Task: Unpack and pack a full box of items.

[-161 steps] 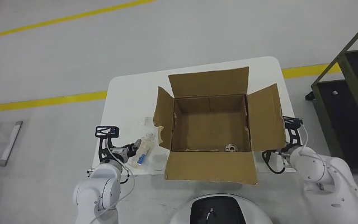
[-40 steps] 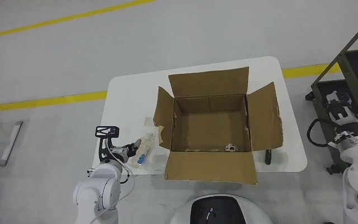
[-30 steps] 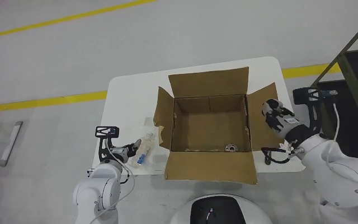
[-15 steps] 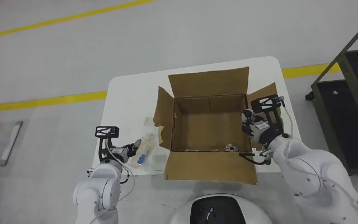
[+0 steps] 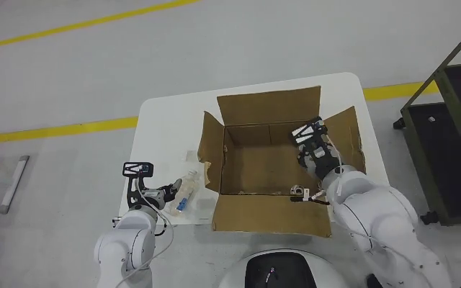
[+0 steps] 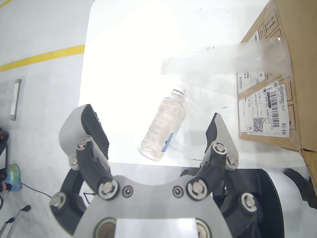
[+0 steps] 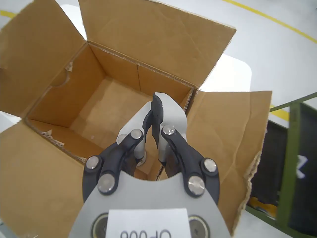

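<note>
An open cardboard box (image 5: 270, 108) stands in the middle of the white table (image 5: 173, 115), all flaps folded out. Inside, a small round grey item (image 5: 296, 190) lies near the front wall on an otherwise bare floor. My right gripper (image 5: 308, 138) hangs over the box's right inner side, shut with nothing in it (image 7: 154, 111). A clear plastic bottle (image 6: 163, 130) with a blue label lies on its side on the table left of the box (image 5: 185, 193). My left gripper (image 6: 153, 122) hovers over the bottle's base end, open, fingers either side without touching (image 5: 160, 191).
A clear plastic strip (image 6: 223, 55) hangs from the box's left flap over the table. Shipping labels (image 6: 267, 105) cover the box's side wall below that flap. A green metal rack (image 5: 432, 108) stands off the table's right end. Bare tabletop lies behind and left of the box.
The right arm swung out from the table's right front edge, then back in over the right flap and now over the box's interior. The left arm and bottle have not moved.
</note>
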Tool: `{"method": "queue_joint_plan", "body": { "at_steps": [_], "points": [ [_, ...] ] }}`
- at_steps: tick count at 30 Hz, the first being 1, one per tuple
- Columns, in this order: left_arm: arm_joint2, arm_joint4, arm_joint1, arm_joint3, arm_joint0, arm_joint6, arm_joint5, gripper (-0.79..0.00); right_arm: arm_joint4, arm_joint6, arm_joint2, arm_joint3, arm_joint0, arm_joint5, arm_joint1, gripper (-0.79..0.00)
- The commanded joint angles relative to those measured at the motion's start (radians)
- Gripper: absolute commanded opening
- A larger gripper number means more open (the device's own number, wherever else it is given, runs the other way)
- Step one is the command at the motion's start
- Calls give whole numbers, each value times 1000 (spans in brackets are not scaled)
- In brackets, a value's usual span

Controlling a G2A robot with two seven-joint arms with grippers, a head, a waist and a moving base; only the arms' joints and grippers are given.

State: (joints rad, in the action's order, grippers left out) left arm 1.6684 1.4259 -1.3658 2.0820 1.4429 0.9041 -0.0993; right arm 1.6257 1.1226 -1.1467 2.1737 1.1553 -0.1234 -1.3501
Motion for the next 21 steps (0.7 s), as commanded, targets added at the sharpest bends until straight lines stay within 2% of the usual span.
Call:
{"method": "queue_joint_plan", "body": {
  "at_steps": [1,3,6,21],
  "points": [
    [0,0,0,0,0,0,0,0,47,60,46,-47,-51,-40,-10,-785],
    [0,0,0,0,0,0,0,0,48,102,76,-95,-101,-65,-21,-785],
    [0,0,0,0,0,0,0,0,2,118,95,-150,-155,-52,-33,-785],
    [0,0,0,0,0,0,0,0,-3,118,94,-155,-159,-48,-34,-785]
  ]
}}
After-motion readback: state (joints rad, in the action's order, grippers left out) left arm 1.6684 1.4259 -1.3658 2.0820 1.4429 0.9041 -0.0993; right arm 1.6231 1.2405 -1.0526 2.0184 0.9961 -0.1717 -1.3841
